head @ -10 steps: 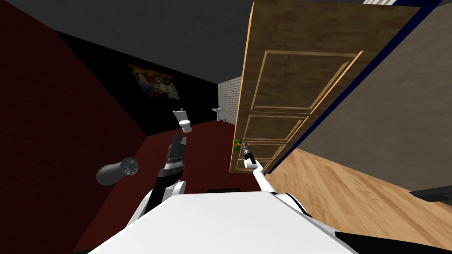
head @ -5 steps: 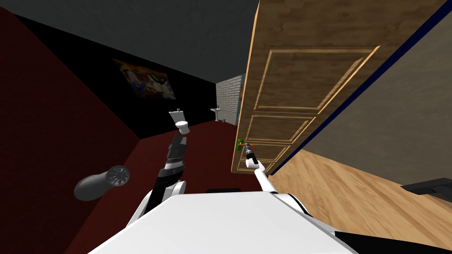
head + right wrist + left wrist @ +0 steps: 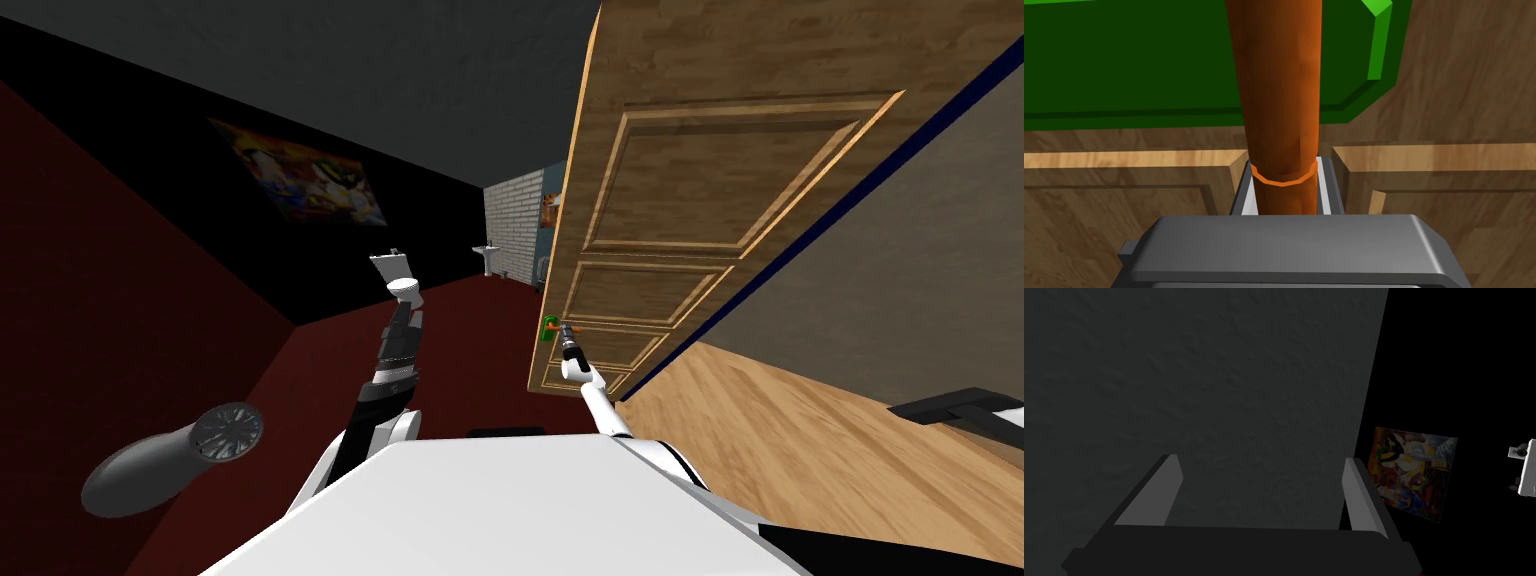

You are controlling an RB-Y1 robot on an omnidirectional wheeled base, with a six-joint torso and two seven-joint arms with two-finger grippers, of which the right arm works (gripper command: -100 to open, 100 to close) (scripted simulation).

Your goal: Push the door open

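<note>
A panelled wooden door (image 3: 700, 200) stands ajar on my right, swung away from me. Its orange lever handle (image 3: 1279, 100) sits on a green plate (image 3: 1134, 65). My right gripper (image 3: 1284, 192) is shut on that handle, with a finger pressed to each side. In the head view the right gripper (image 3: 566, 336) is stretched out to the handle (image 3: 572, 327) by the door's free edge. My left gripper (image 3: 1261, 488) is open with nothing between its fingers; the left gripper (image 3: 405, 322) is held forward over the dark red floor.
Past the door lies a room with a dark red floor (image 3: 470, 340), a white toilet (image 3: 400, 280), a small sink (image 3: 488, 255) and a wall picture (image 3: 300, 185). A grey hair dryer (image 3: 170, 458) lies at my left. A wooden floor (image 3: 800, 450) spreads to the right, with a dark object (image 3: 960, 410) on it.
The door has swung further open, with my right gripper holding on to the handle. I have moved forward: the hair dryer and the picture have slid to the left.
</note>
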